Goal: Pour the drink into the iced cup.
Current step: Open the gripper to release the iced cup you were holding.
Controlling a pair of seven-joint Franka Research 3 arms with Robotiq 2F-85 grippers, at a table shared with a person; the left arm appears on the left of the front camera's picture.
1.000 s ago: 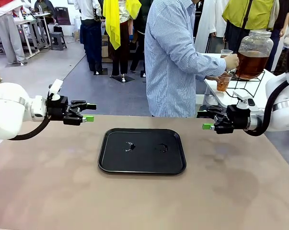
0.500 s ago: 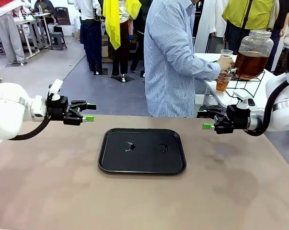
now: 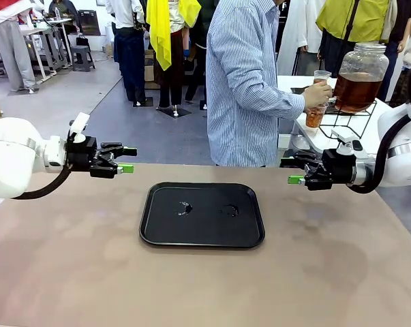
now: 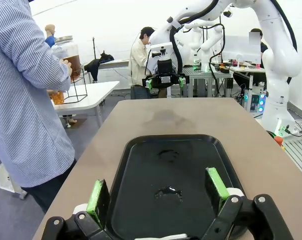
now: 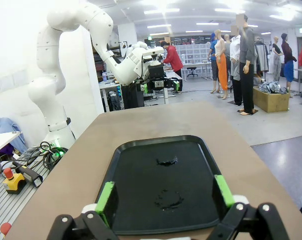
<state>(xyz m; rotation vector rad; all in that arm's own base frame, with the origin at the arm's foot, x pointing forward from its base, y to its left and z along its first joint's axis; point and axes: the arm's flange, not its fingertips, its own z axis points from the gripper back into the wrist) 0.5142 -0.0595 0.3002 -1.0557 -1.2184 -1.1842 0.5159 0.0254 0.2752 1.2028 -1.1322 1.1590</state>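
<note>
- The left hand is held released, its green pads well apart and nothing between them, hovering above the table just left of the black tray.
- The right hand is likewise released and empty, poised above the table just right of the tray and pointed inward at the left hand.
- Both hands are judged to be parked level at the tray's two sides so that the middle is left free for cups to be set down; no cup is on the tray yet.
- On the tray's floor two small wet patches are seen, near its middle and slightly apart.
- The drink is away from the robot's table: it is held in a clear cup by the person's hand at a white side table beyond the far right corner.
- That cup is held upright, its long axis vertical and mouth upward, close beside the glass dispenser jar, which carries the same amber liquid on a wire stand; by judgement it is being filled or has just been filled.
- A second clear cup is seen just above the hand; whether it holds ice cannot be told.
</note>
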